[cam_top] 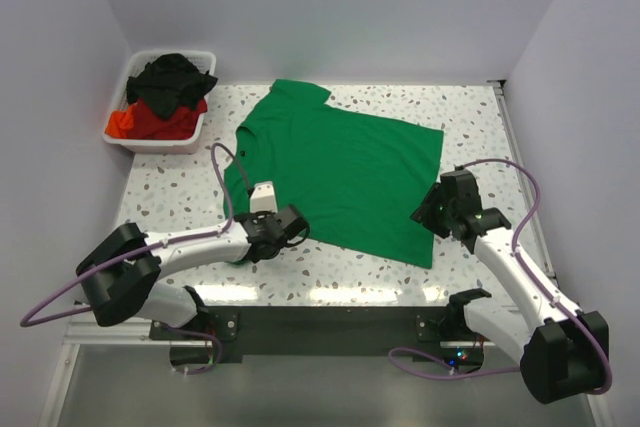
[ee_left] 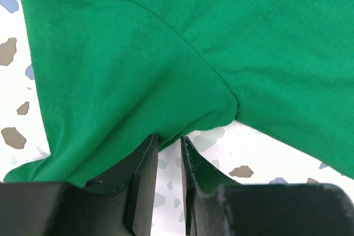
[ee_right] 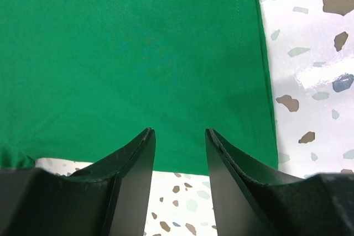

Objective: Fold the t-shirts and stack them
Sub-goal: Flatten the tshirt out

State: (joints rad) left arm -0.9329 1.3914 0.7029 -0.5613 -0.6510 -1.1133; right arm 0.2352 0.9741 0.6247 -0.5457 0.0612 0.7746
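The green shirt point(cam_top: 340, 172) is lying flat on the worktop point(cam_top: 170, 187), its long axis running left to right, collar pointing left toward the bin point(cam_top: 160, 145) and hem facing right. The black shirt point(cam_top: 175, 75) and the red shirt point(cam_top: 150, 122) are sitting crumpled in that bin, not yet folded. The left hand point(cam_top: 298, 230) is hovering at the near sleeve and armpit, its jaws only narrowly parted with bare worktop showing between them, so it is pinching nothing. The right hand point(cam_top: 428, 212) is waiting with jaws spread over the near hem corner. Both are probably placed on the near edge so they can lift it together for a lengthwise fold.
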